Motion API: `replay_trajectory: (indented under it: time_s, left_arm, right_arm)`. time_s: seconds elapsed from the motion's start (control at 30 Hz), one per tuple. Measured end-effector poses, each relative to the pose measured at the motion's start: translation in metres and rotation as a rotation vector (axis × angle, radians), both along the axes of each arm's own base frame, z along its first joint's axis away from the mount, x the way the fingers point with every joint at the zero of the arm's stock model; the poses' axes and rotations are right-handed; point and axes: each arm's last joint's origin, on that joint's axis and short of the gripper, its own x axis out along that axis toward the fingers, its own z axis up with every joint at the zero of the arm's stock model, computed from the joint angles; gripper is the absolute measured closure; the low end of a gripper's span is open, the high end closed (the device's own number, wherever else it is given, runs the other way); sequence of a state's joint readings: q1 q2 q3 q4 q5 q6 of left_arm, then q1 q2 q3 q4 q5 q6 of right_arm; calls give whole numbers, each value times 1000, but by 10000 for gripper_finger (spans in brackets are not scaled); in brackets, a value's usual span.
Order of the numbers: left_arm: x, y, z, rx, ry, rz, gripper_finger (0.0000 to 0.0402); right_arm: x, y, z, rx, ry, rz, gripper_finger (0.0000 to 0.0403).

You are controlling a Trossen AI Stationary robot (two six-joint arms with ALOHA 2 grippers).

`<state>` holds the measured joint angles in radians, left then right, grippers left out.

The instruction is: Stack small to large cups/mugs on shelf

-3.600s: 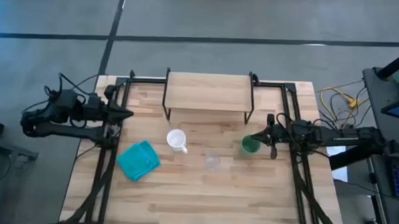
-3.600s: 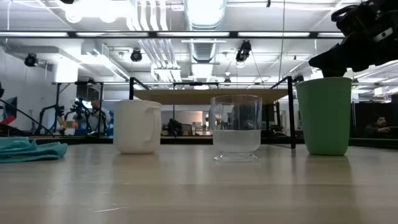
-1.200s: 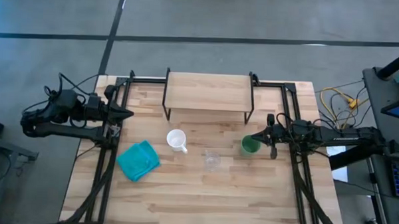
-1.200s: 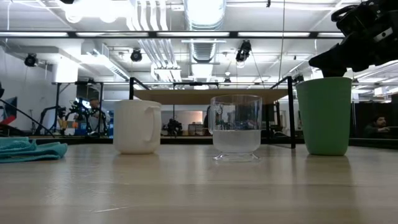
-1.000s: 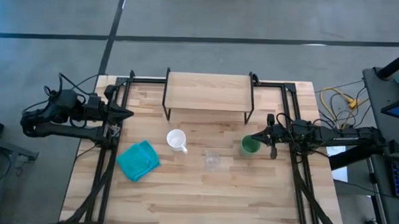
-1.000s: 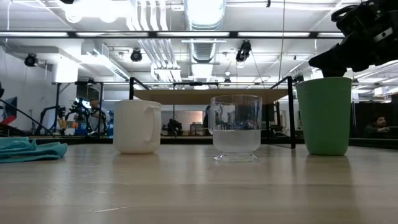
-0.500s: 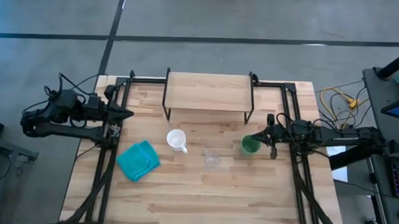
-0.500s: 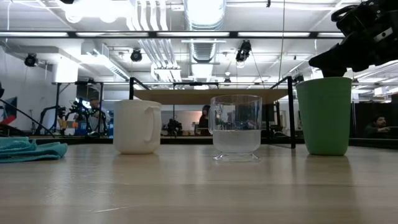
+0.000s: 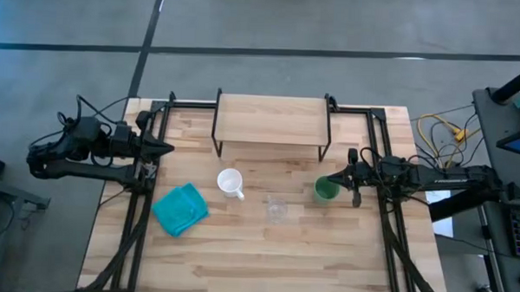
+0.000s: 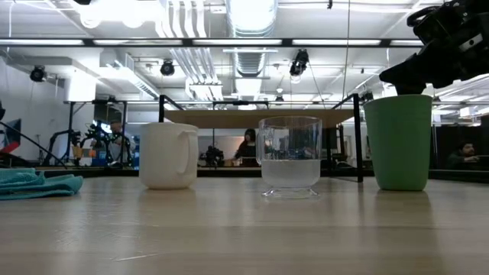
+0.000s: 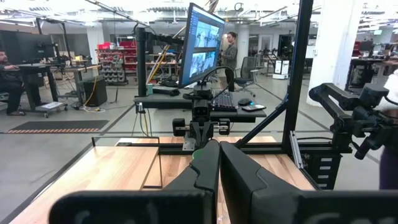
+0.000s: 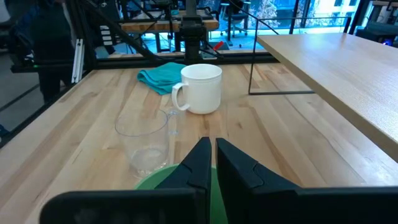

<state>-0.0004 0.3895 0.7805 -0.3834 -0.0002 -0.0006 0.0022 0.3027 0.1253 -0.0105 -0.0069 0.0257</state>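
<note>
The green cup [image 9: 326, 191] stands upright on the table's right part. My right gripper [image 9: 331, 179] is shut and sits just over the far side of its rim; in the low view it [image 10: 393, 78] hangs right above the cup [image 10: 399, 141]. The white mug [image 9: 230, 182] and the clear glass cup [image 9: 277, 209] stand upright mid-table. The shelf [image 9: 271, 119] stands on black legs at the far edge, its board bare. My left gripper [image 9: 164, 149] is shut and waits at the left edge. My right gripper comes level from the table's right, its shut fingers [image 12: 200, 158] lying over the far part of the green cup's rim [image 12: 163, 177]. I cannot tell whether they touch the rim.
A teal cloth [image 9: 181, 208] lies crumpled near the mug, toward the table's left. Black frame rails [image 9: 136, 211] run along both table sides. Bare wood lies in front of the cups toward the near edge.
</note>
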Motion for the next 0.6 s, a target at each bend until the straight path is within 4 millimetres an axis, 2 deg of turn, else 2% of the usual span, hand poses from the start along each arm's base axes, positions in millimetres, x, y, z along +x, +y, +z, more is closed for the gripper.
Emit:
replay_trajectory:
  time_s: [0.13,0.33,0.5,0.6]
  left_arm:
    - [0,0,0,0,0,0,402]
    - [0,0,0,0,0,0,402]
    - [0,0,0,12,1,0,402]
    - [0,0,0,94,0,1,402]
  right_arm:
    - [0,-1,0,-4,0,-21,385]
    - [-1,-8,0,-49,1,-256,385]
    - [-1,-8,0,-64,3,-264,385]
    - [-1,-8,0,-116,12,-253,385]
